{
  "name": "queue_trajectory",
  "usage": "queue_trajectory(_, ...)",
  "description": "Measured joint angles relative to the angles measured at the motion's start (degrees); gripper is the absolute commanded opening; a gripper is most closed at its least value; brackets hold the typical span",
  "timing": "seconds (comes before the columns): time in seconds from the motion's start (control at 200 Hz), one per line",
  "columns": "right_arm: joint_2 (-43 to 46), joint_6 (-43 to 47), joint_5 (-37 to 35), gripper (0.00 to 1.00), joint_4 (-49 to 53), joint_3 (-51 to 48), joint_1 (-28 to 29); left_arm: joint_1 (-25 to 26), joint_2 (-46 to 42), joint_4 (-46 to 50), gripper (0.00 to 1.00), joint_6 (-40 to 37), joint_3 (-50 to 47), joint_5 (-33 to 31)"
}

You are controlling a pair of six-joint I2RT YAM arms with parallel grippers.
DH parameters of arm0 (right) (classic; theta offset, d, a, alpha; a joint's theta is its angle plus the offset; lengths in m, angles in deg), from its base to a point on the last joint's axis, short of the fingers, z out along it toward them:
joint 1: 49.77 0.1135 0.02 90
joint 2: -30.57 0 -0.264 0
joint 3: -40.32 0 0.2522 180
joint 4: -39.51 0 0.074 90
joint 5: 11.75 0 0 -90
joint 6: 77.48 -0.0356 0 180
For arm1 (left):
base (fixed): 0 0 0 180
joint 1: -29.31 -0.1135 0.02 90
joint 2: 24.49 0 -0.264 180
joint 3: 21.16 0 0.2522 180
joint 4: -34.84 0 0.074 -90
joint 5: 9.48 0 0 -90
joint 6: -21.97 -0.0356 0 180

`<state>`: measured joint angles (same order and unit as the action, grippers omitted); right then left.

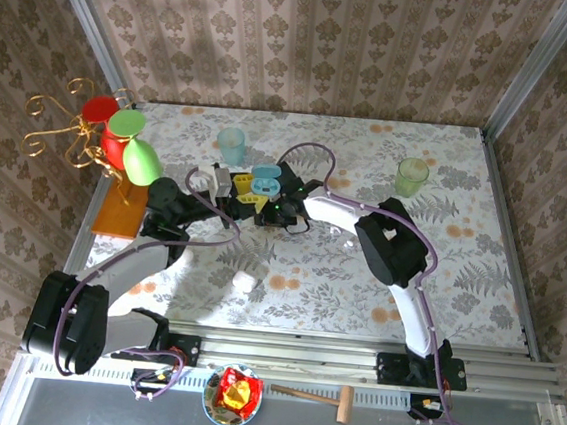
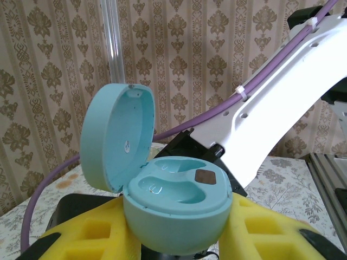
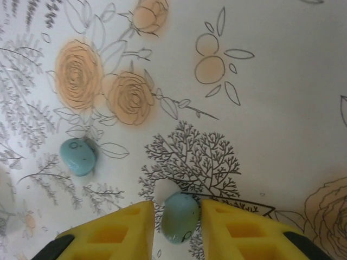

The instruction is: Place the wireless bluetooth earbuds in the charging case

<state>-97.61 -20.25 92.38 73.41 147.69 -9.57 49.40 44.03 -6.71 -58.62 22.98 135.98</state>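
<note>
Two grippers, one charging case, two earbuds, on a flower-printed table.
Right gripper [image 3: 179, 227]: yellow fingers [image 3: 116, 233] drawn in close on either side of a light blue earbud [image 3: 180, 216], the right-hand finger touching it and a sliver of gap on the other side; whether it is clamped cannot be told. Second earbud [image 3: 78, 157], also light blue, lies loose on the table [image 3: 271, 108], well apart from the fingers on the left of the right wrist view. Left gripper [image 2: 176, 241]: closed on the light blue charging case [image 2: 179, 200], one finger pressed to each side. The case is upright, its lid [image 2: 116, 135] swung open to the back, both hollows bare. The white right arm [image 2: 282, 97] with its purple cable [image 2: 184, 127] reaches in from the right of the case.
</note>
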Motion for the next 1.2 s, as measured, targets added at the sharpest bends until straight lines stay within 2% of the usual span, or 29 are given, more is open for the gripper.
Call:
queue_trajectory(0.1, -0.6, 0.2, 0.3, 0.27, 1.7, 1.7, -0.1, 0.0, 0.0, 0.0, 0.29, 0.0, 0.0, 0.0)
queue_trajectory(0.275, -1.0, 1.5, 0.3, 0.20, 3.1, 2.6, 0.0, 0.0, 0.0, 0.0, 0.29, 0.0, 0.0, 0.0)
queue_trajectory(0.53, 0.6, 2.2, 0.3, 0.20, 2.2, 0.1, -0.3, 0.0, 0.0, 0.0, 0.29, 0.0, 0.0, 0.0)
queue_trajectory(0.72, 7.5, 2.2, 0.1, 0.20, 0.6, -10.2, -1.9, 0.0, 0.0, 0.0, 0.29, 0.0, 0.0, 0.0)
queue_trajectory(1.03, 25.1, 1.2, -1.6, 0.21, -0.7, -32.0, -7.9, 0.0, -0.5, 0.0, 0.29, 0.0, 0.0, 0.0)
queue_trajectory(1.2, 33.1, 0.3, -2.0, 0.22, -0.4, -40.8, -8.6, 0.1, -0.5, 0.0, 0.29, 0.0, 0.0, 0.0)
